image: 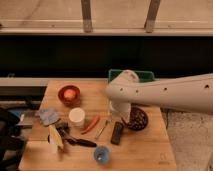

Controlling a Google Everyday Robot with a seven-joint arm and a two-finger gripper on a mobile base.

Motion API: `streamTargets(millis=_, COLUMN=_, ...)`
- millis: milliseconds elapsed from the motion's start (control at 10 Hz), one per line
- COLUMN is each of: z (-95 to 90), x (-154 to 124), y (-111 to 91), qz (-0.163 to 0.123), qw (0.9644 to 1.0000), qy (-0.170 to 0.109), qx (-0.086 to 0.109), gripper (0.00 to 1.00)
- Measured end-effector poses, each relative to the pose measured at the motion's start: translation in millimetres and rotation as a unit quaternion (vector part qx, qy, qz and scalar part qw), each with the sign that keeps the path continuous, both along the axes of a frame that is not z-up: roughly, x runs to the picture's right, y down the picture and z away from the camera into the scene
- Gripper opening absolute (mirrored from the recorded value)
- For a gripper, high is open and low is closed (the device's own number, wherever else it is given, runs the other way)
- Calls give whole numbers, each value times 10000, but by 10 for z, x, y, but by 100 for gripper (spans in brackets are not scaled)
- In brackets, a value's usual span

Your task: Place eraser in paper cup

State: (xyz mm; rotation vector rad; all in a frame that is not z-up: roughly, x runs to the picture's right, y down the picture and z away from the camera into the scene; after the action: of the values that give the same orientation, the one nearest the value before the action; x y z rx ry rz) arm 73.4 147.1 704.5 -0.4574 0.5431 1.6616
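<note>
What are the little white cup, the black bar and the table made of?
The cup: probably paper, matte cream-white, no shine. The black bar: maybe plastic; flat, dull black, hard to say. The table: likely wood, pale tan top. The end effector, hanging near the bar, looks like smooth white plastic.

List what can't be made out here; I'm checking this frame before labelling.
Camera view:
- gripper, hanging just behind the eraser: merges with the white arm.
- green tray: mostly hidden by the arm, contents unseen.
- dark bowl: left side covered by the gripper, contents too dark.
</note>
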Motion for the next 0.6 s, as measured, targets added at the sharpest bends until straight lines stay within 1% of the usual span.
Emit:
streamTargets(millis=300, z=7, x=0, y=-5, qz=-2, qw=10000, qy=-5, qx=1, gripper=62)
streamTargets(millis=400, z=15, x=-10, y=12, qz=5, qw=10000, qy=-45, qx=-71, gripper=62)
streamTargets(millis=500, z=53, x=-30, y=53, qz=22, qw=9998, qy=-82, qx=-201, gripper=62)
streamTargets(millis=600, z=140, x=-82, y=147, qz=51, qw=9990, qy=-151, qx=-407, gripper=62)
